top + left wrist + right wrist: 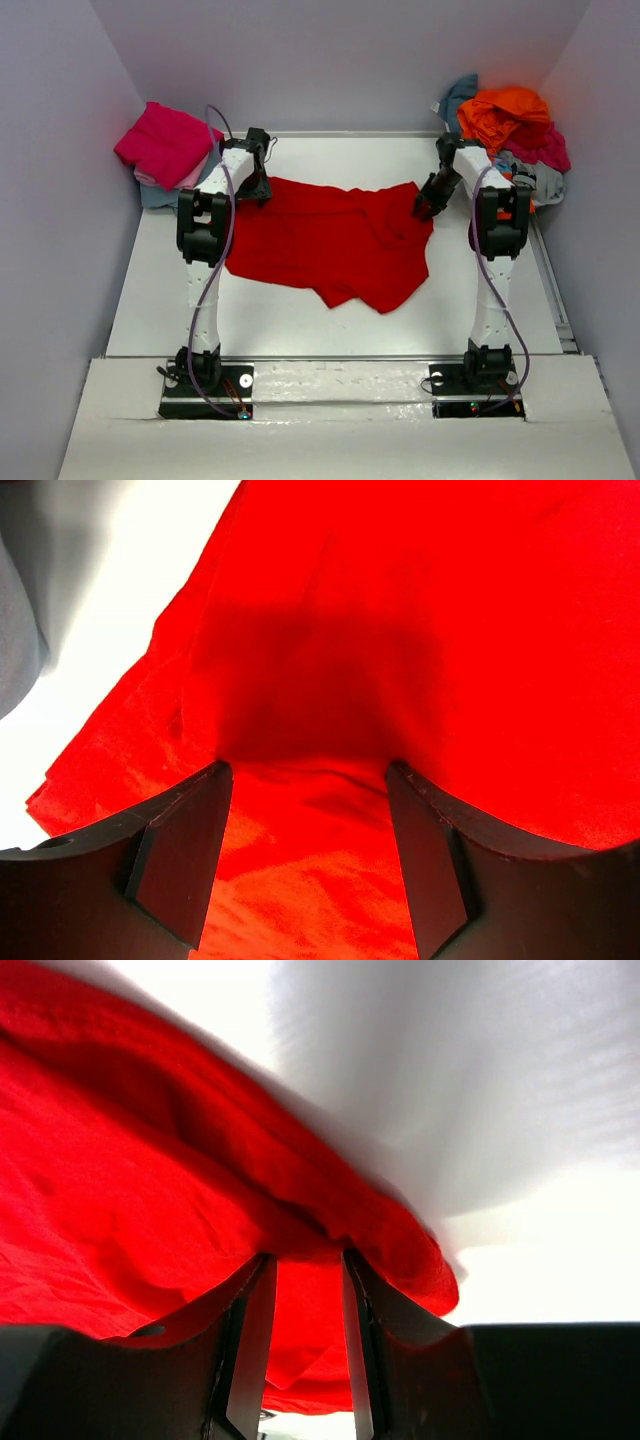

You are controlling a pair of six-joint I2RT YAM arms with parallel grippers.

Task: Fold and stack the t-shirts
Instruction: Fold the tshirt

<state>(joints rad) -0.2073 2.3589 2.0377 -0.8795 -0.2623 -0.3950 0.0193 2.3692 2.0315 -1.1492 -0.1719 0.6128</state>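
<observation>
Both my grippers are at the far corners of the red t-shirt [320,245].
At far left, a stack of shirts [165,150], magenta on top, sits by the corner of the table [330,325]. My left gripper [258,192] is down on the red shirt's far left corner, jaws spread wide with cloth lying between them and nothing pinched. The shirt lies rumpled across the middle of the table. My right gripper [424,208] pinches a bunched fold at its far right corner. Beyond it is a loose heap of shirts [510,130], orange uppermost.
</observation>
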